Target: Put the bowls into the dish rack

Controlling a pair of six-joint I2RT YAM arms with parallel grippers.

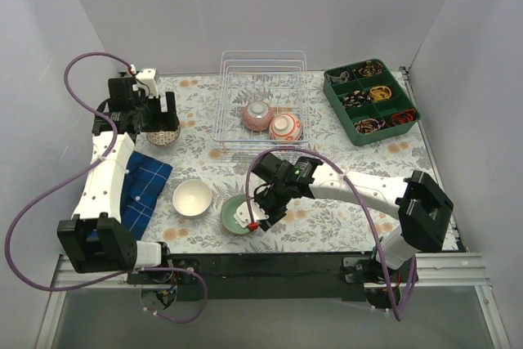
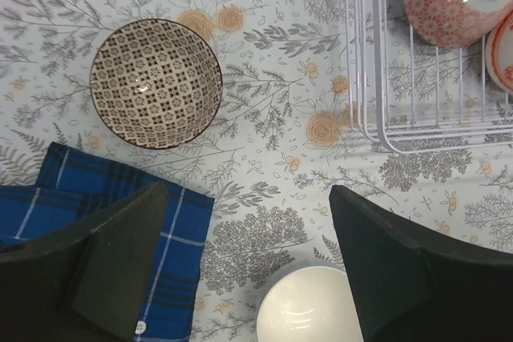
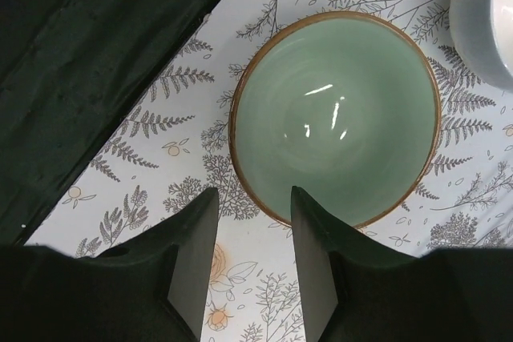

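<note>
Presently the right gripper [image 3: 252,198] holds its fingers parted above the mint green bowl's [image 3: 337,118] rim, pinching nothing. The left gripper [image 2: 248,190] is spread wide; the dark brown patterned bowl [image 2: 156,83] sits beyond its fingers, left of the dish rack [image 2: 367,78].

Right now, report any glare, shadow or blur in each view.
Right wrist view: white glints streak the inside of the green bowl, and the right tool is a black shape with almost no detail. Left wrist view: the tablecloth and the patterned bowl are sharp, while the left tool is dark and soft-edged. Top view: even light, soft shadows only, no glare.
</note>
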